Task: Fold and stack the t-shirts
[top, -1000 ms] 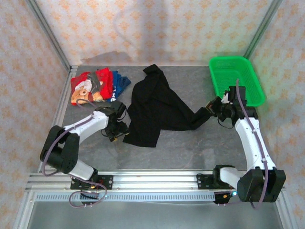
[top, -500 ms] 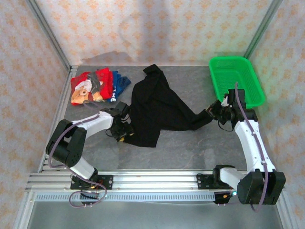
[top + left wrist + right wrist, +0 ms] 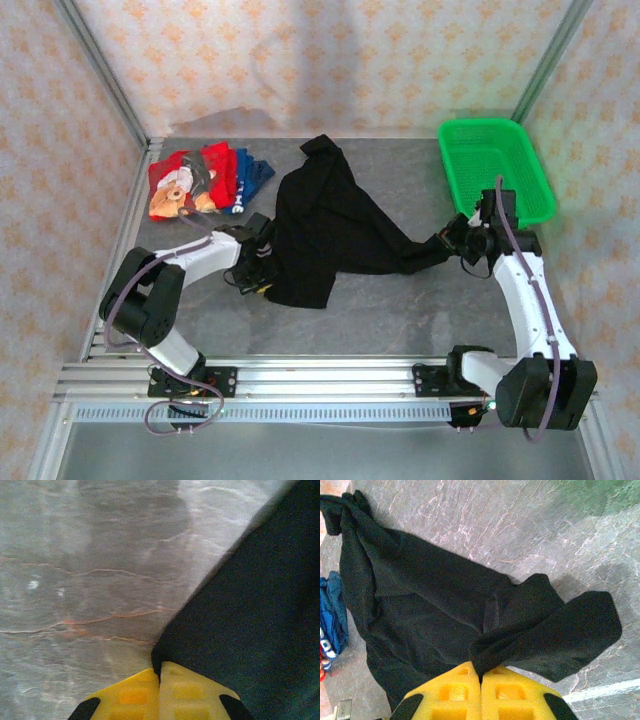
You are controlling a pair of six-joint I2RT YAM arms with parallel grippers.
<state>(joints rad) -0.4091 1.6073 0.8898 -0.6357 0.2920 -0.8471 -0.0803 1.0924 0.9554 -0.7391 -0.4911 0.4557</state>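
Now the left pincer (image 3: pixel 160 669) has just clamped the near edge of the black t-shirt (image 3: pixel 330 225); the right pincer (image 3: pixel 481 674) grips the opposite end, so spreading looks ready to begin.

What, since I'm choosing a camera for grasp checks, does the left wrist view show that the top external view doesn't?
Left wrist: a close-up of the left gripper shut on an edge of the black t-shirt, and the veins in the grey table. Top external: the layout, with the red t-shirt and blue t-shirt piled far left, the green basket far right, and the right gripper shut on the black t-shirt's other end. Shared: the black t-shirt, the table and the left gripper.
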